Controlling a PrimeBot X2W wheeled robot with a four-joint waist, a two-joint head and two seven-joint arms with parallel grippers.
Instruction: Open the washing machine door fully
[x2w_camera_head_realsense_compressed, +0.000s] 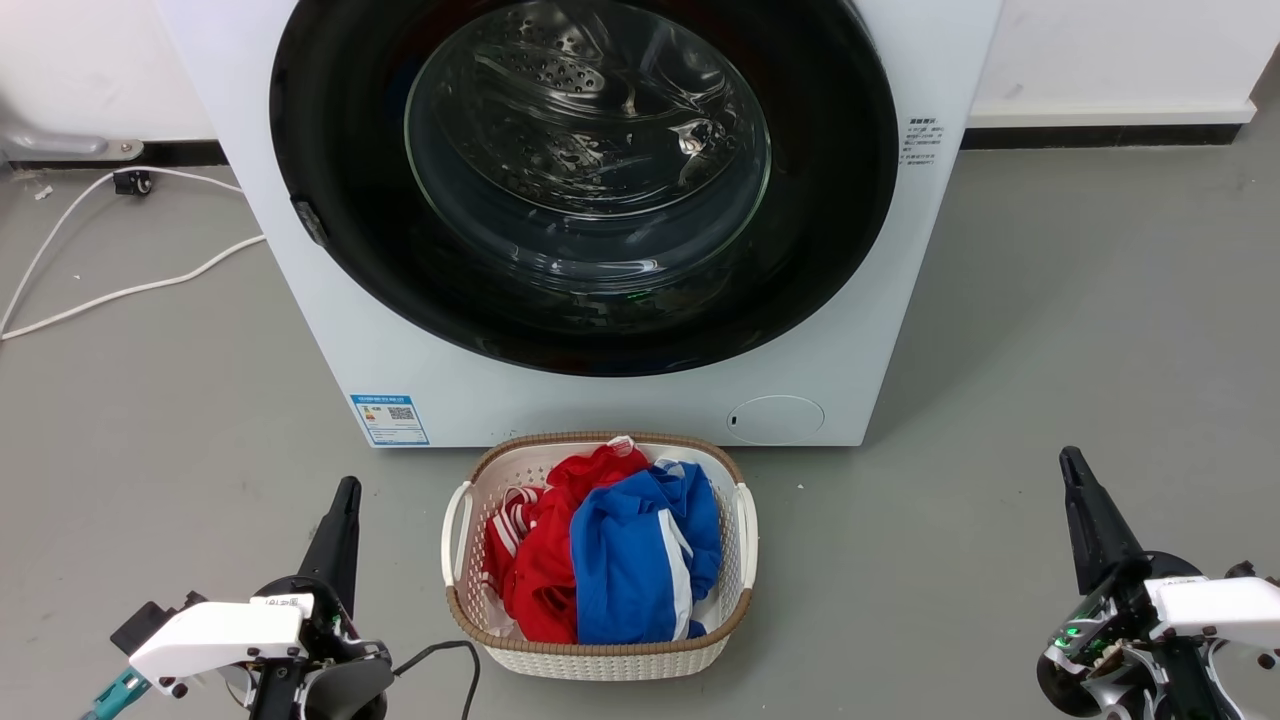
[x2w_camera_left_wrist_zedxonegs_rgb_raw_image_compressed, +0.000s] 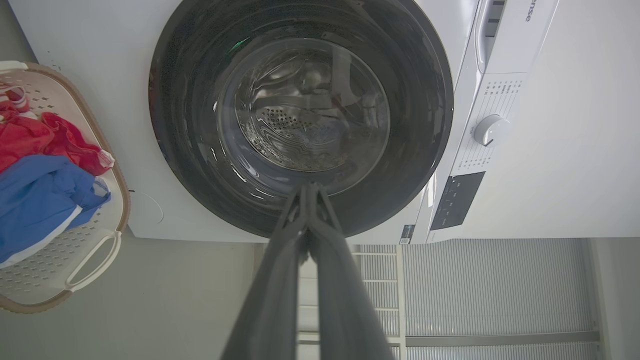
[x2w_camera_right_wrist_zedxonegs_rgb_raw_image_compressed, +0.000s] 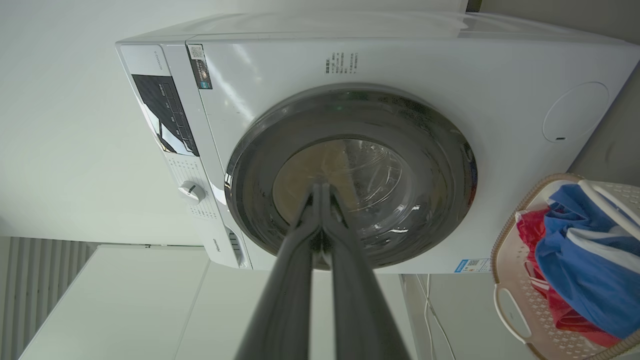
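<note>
1. Head view first: the large round glossy black washing machine door (x2w_camera_head_realsense_compressed: 585, 170), with a clear glass bowl bulging at its centre, sits shut flat against the front of the white boxy washing machine (x2w_camera_head_realsense_compressed: 330, 340). No gap shows at its rim.
2. Left gripper (x2w_camera_head_realsense_compressed: 346, 492) is low at the lower left, long dark fingers pressed together with nothing between them, well apart from the door.
3. Right gripper (x2w_camera_head_realsense_compressed: 1070, 462) mirrors it at the lower right: fingers tight together, empty, also well apart.
4. Between them, a white woven plastic laundry basket (x2w_camera_head_realsense_compressed: 600, 655) of red and blue clothes stands just in front of the machine.
5. A small dark tab (x2w_camera_head_realsense_compressed: 310, 222) on the door's left rim is likely the place to pull.
6. Verdict: nothing is done yet. The reach, the release and the whole swing are all left.
</note>
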